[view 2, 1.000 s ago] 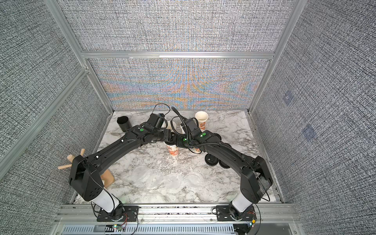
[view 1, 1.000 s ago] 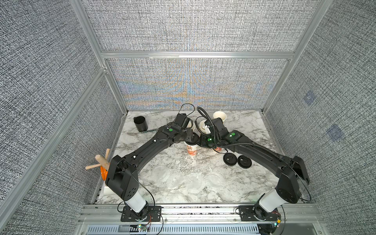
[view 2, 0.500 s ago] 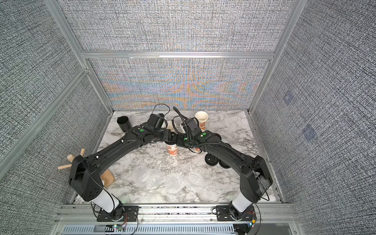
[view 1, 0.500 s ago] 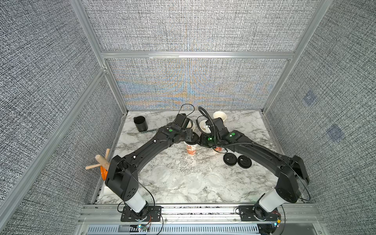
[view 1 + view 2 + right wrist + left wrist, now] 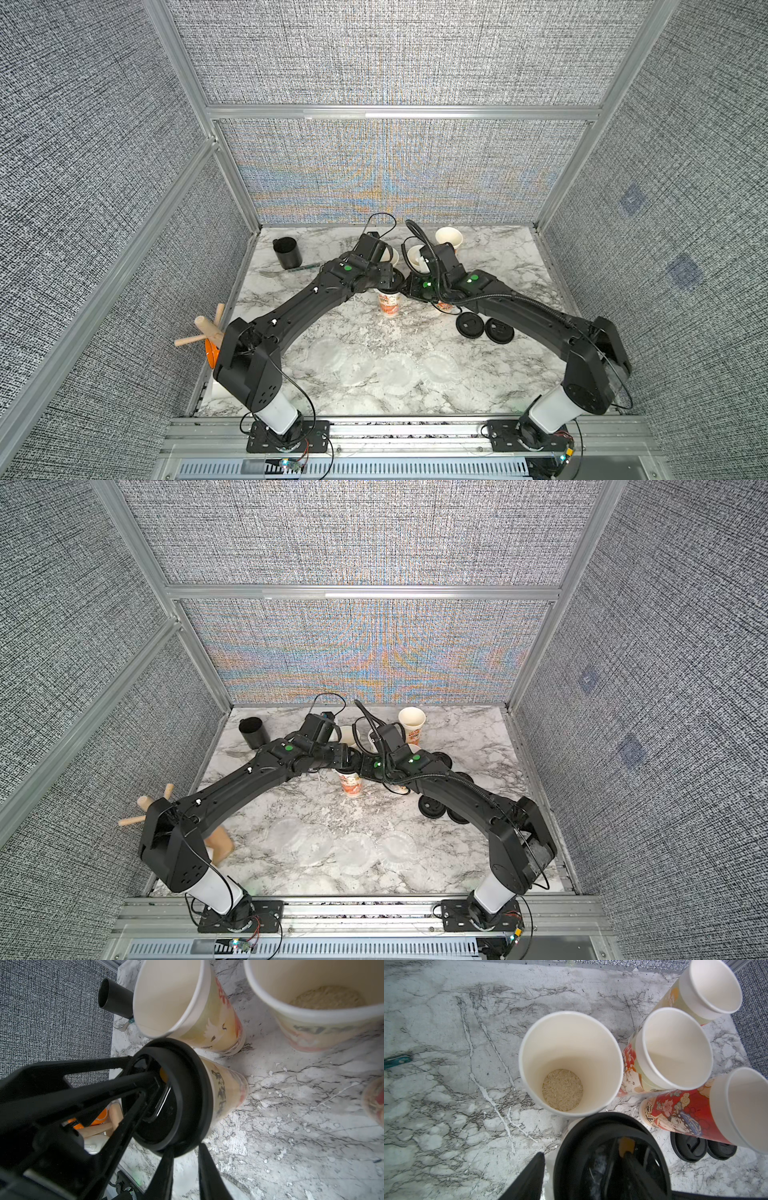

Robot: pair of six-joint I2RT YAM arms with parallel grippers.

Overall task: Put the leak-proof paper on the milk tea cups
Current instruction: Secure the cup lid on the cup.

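Note:
One milk tea cup [image 5: 389, 302] stands mid-table with a black lid [image 5: 610, 1147] on its mouth. My left gripper [image 5: 583, 1154] is open astride that lid, one finger outside the rim and the other down in the lid's recess. My right gripper [image 5: 187, 1147] comes in from the opposite side, its fingertips closed on the lid's edge [image 5: 182, 1088]. Open milk tea cups stand behind: one holding pale grains [image 5: 571, 1064], two others [image 5: 675, 1049] [image 5: 710, 987]. Several sheets of leak-proof paper [image 5: 397, 372] lie flat near the front. Whether paper sits under the lid is hidden.
Four spare black lids [image 5: 471, 325] [image 5: 500, 331] lie right of the capped cup, beside another printed cup [image 5: 737, 1109]. A plain black cup [image 5: 286, 252] and a fork [image 5: 270, 273] sit at the back left. A wooden peg rack [image 5: 203, 332] juts in at the left edge.

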